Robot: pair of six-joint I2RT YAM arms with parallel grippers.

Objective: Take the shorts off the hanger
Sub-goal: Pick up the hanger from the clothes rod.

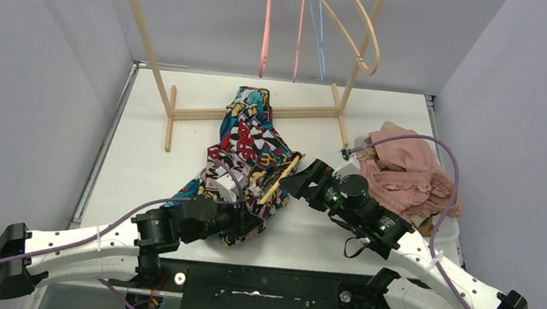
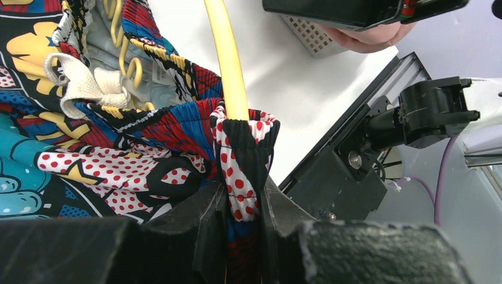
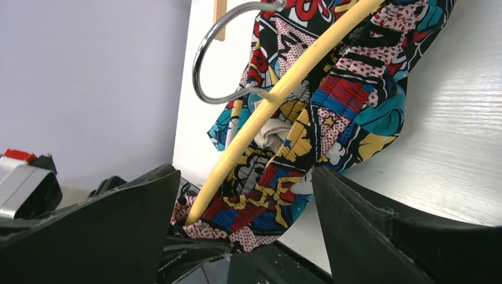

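Left jaws: clenched on the gathered waistband of the comic-print shorts (image 2: 118, 154), with a fold of red-dotted cloth pinched between them just below the yellow hanger (image 2: 228, 59).
Right jaws: spread wide and grasping nothing. They face the hanger, whose bar shows in the gap between them in the right wrist view. I cannot tell whether they touch it.
Shorts: crumpled on the counter (image 1: 137, 162) between the two arms, in front of the wooden rack (image 1: 197, 113). The waist is threaded over the hanger and not yet off.
Hook: the metal hook (image 3: 204, 65) lies clear of the cloth.
Drawstring: a white knot (image 2: 89, 86) sits inside the waist, close to the hanger.
Handling, cloth: it looks light, limp and thin, so it should bunch and stretch rather than slide as one piece. The thick elastic waistband is probably the firmest place to hold, as the left jaws do.
Handling, hanger: it looks stiff, smooth and light, so it could slip. Holding the bar near the hook seems best, pulling away from the pinched waist.
Risk: the elastic or drawstring may catch on the hanger's end.
Elsewhere: the pink shorts (image 1: 407, 181) are heaped at the counter's right, well apart.
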